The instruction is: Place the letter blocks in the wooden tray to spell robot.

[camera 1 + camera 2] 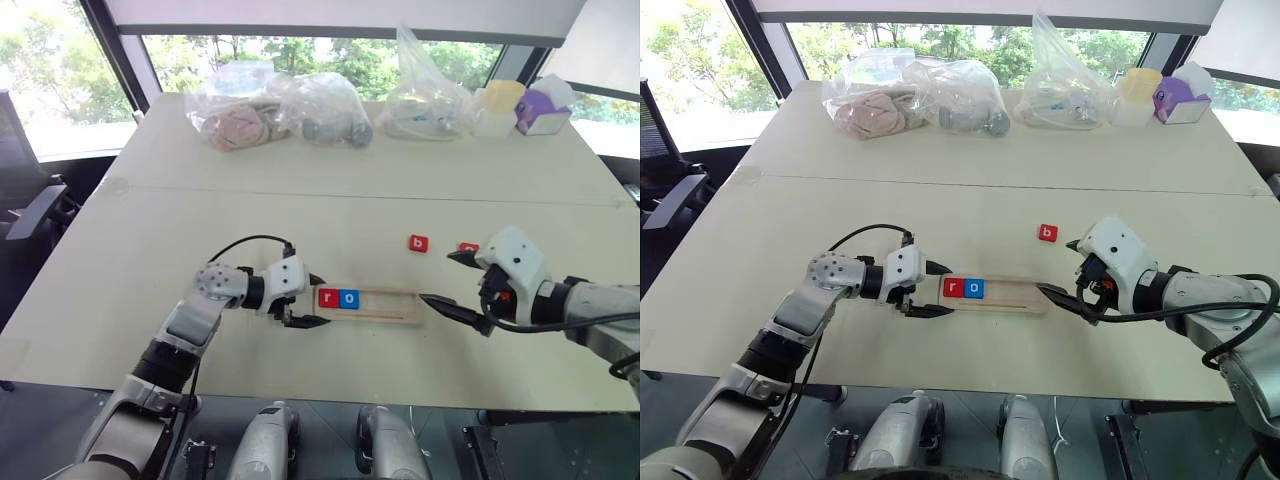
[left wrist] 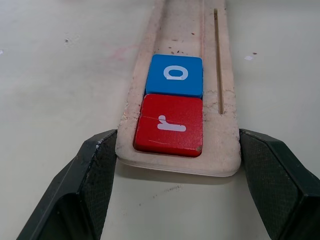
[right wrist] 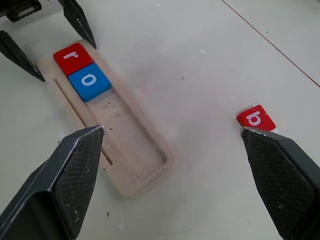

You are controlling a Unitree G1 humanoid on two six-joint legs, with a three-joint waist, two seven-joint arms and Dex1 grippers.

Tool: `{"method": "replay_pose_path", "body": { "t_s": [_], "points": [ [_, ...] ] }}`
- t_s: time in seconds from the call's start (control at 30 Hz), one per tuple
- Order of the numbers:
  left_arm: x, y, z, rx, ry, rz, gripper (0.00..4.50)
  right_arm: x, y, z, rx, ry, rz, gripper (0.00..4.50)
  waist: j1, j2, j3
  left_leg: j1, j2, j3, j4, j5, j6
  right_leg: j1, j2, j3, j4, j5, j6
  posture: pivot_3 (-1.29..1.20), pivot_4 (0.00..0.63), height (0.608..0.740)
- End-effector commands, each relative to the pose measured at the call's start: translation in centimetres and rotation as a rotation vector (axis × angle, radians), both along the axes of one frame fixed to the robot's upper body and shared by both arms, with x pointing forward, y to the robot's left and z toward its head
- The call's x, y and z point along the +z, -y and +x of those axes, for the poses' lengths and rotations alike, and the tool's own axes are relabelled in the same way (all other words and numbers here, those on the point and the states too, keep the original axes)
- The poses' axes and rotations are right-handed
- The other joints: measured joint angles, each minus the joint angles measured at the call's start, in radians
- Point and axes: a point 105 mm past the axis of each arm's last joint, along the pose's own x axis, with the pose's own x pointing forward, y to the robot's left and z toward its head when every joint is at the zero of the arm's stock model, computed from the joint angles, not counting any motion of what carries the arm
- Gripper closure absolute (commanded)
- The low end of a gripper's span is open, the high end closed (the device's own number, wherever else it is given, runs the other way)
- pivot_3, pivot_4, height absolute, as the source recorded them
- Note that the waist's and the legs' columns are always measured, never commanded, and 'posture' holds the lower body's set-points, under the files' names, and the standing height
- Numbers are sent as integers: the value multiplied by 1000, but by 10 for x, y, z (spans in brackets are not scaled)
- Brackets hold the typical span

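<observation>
Two letters of the word are already set: a red square tile with a white "r" [image 1: 328, 297] and a blue square tile with a white "o" [image 1: 349, 298] lie touching each other at the left end of the long, light-wood tray with its shallow groove [image 1: 385, 305], which rests on the pale counter [image 1: 200, 200] in front of the robot. The rest of the groove is bare. The left gripper [image 1: 320, 301] straddles that filled end, and in the left wrist view its jaws seem pressed against the tray's two long edges, clamped on the wood as if to steady it. The right gripper [image 1: 436, 277] hovers just past the tray's other end with its jaws wide apart and nothing between them. A red square tile with a white "b" [image 1: 418, 243] lies flat on the counter just beyond the tray, near the right gripper, and a sliver of another red tile [image 1: 468, 246] peeks out beside that gripper, its letter hidden. The step in hand looks like fetching the third letter. That would call for the right gripper to drop over the "b" tile, close on its edges, and set it in the groove touching the "o", the right way round.
</observation>
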Motion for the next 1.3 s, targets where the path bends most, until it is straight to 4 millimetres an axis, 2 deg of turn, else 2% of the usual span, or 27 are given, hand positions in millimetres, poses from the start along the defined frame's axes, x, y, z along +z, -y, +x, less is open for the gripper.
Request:
{"method": "replay_pose_path", "body": {
  "t_s": [0.03, 0.13, 0.2, 0.23, 0.53, 0.63, 0.73, 0.87, 0.93, 1.03, 1.3],
  "points": [
    [4, -1, 2, 13, 41, 15, 1321, 10, -4, 1, 17, 58, -2, 0, 0, 0, 0, 0, 0, 0, 0, 0, 0, 0, 0, 0, 0, 0, 0, 0, 150, 740],
    [3, -3, 3, 29, 37, 13, 1321, 9, -4, 1, 18, 57, -1, 0, 0, 0, 0, 0, 0, 0, 0, 0, 0, 0, 0, 0, 0, 0, 0, 0, 150, 740],
    [3, -4, 2, 35, 27, 7, 302, 9, -4, 1, 19, 56, -1, 0, 0, 0, 0, 0, 0, 0, 0, 0, 0, 0, 0, 0, 0, 0, 0, 0, 150, 740],
    [3, -4, 1, 36, 20, 4, 51, 9, -4, 1, 19, 56, -2, 0, 0, 0, 0, 0, 0, 0, 0, 0, 0, 0, 0, 0, 0, 0, 0, 0, 150, 740],
    [8, -5, -13, -3, -58, -26, 51, 9, -4, 2, 19, 57, -3, 0, -1, 0, 0, 0, 0, 0, 0, 0, 0, 0, 0, 0, 0, 0, 0, 0, 150, 740],
    [16, -15, -17, -12, -63, -25, 51, 12, -2, 9, 0, 80, 15, 0, -2, 0, 0, 0, 0, 0, 0, 0, 0, -1, 0, 0, 0, 0, 0, 0, 150, 740],
    [35, -41, -24, -3, -99, -37, 51, 11, 1, 26, -82, 107, 59, 0, -6, 1, 0, 0, 1, 0, 0, 0, 0, -1, 0, 0, 0, 0, -1, 0, 150, 740],
    [54, -66, -30, 28, -132, -43, 51, -1, 9, 47, -194, 113, 54, 0, -11, 1, 1, -1, 2, 1, -1, 0, 0, -3, 1, 0, 0, 0, -2, 0, 150, 740],
    [60, -76, -29, 55, -122, -30, 51, -5, 6, 55, -217, 107, 82, 0, -11, 1, 1, -1, 1, 1, -1, 0, 0, -3, 1, 0, 0, 0, -2, 0, 150, 740],
    [62, -84, -26, 83, -91, -8, 51, -10, 2, 66, -252, 112, 89, 0, -10, 2, 1, -1, 1, 2, -1, 0, 0, -3, 0, 0, -1, 0, -2, 0, 150, 740],
    [68, -90, -23, 140, -61, -38, 51, -27, -4, 91, -422, 62, 137, 0, -19, 1, 1, -2, 1, 2, -3, 0, 0, -4, 1, 0, 0, 0, -1, 0, 150, 740]
  ]
}}
